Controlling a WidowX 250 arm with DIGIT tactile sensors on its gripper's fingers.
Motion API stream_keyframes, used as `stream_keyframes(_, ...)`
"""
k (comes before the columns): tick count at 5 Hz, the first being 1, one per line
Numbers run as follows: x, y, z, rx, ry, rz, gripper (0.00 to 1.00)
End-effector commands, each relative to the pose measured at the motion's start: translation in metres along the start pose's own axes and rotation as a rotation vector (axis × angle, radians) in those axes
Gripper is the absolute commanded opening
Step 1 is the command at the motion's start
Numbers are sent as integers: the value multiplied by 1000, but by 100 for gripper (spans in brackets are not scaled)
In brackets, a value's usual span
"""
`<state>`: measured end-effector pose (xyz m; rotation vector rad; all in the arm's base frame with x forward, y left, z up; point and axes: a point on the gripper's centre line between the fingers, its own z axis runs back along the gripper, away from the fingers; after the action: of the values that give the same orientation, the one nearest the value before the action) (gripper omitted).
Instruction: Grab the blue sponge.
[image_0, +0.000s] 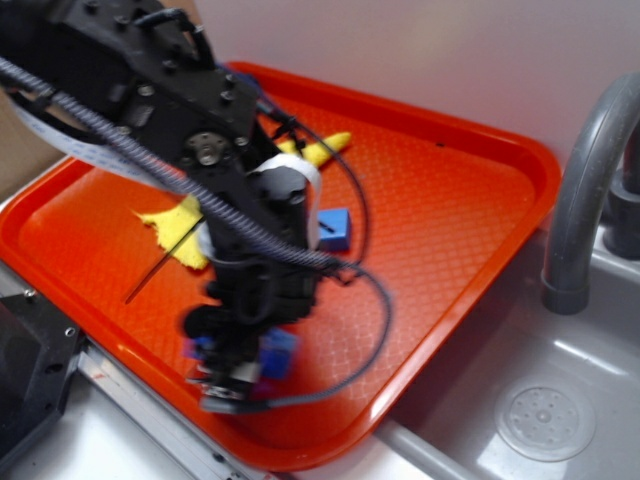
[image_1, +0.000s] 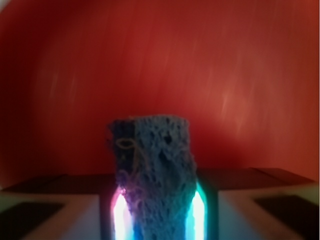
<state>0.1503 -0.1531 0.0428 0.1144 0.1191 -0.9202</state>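
The blue sponge (image_1: 155, 170) is rough and porous and stands between my two glowing pads in the wrist view, squeezed narrower at the bottom. My gripper (image_1: 156, 220) is shut on it, above the red tray floor. In the exterior view the gripper (image_0: 240, 365) hangs over the near part of the orange tray (image_0: 450, 180). Blue bits of the sponge (image_0: 278, 352) show between the fingers there.
A smooth blue block (image_0: 334, 229) lies mid-tray, just right of my arm. A yellow cloth (image_0: 178, 225) lies behind the arm, with a yellow piece (image_0: 325, 148) further back. A grey faucet (image_0: 585, 190) and a sink (image_0: 545, 420) are on the right.
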Motion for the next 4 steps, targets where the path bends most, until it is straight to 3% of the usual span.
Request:
stream_keyframes(1, -32, 71, 93, 118, -77, 508, 0)
stream_keyframes(2, -45, 98, 121, 146, -66, 764, 0)
stream_keyframes(3, -59, 124, 146, 78, -101, 1017, 0)
stream_keyframes(4, -73, 134, 154, 6, -148, 1235, 0)
